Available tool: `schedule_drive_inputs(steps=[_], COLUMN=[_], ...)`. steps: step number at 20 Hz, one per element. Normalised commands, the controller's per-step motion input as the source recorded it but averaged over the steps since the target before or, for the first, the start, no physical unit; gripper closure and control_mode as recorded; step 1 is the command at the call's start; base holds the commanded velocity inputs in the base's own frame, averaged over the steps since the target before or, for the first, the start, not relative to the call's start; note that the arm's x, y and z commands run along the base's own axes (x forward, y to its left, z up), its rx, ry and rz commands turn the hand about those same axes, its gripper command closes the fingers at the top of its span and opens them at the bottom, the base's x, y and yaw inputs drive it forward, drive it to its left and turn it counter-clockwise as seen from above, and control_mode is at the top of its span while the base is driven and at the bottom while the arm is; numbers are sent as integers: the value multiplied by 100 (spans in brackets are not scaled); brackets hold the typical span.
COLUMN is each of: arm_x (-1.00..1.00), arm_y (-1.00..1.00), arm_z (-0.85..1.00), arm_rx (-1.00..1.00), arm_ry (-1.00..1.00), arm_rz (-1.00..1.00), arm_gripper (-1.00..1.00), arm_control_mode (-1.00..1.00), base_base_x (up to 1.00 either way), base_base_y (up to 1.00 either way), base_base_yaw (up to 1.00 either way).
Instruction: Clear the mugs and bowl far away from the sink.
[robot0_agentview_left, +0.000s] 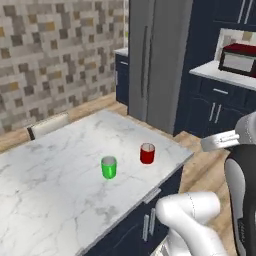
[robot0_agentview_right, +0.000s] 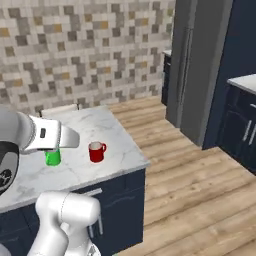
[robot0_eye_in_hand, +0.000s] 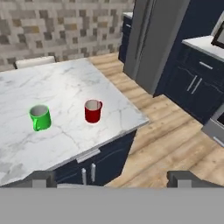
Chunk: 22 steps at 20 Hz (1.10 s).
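Counter of white veined marble over navy cabinets, wood floor beyond, mosaic tile wall behind. Red mug and green mug upright, apart, near the corner. Pincer spread wide, empty, off the edge.

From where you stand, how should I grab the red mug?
Come down from above and pinch the rim wall of the red mug. It stands upright, mouth up, apart from the green mug. Keep off its small handle, which juts toward the counter's end edge.

Marble island counter, grey fridge, wood floor
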Motion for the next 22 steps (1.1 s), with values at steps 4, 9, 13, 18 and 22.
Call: schedule_drive_inputs(steps=[4,9,13,18,22], arm_x=[0,0,0,0,0], arm_y=[0,0,0,0,0], arm_z=[0,0,0,0,0], arm_rx=[0,0,0,0,0], arm_ry=[0,0,0,0,0], arm_rz=[0,0,0,0,0], arm_gripper=[-100,-100,-100,-100,-100], arm_control_mode=[100,100,100,100,100], base_base_x=[0,0,0,0,0], base_base_y=[0,0,0,-1,-18], base_base_yaw=[-100,-100,-100,-99,-93])
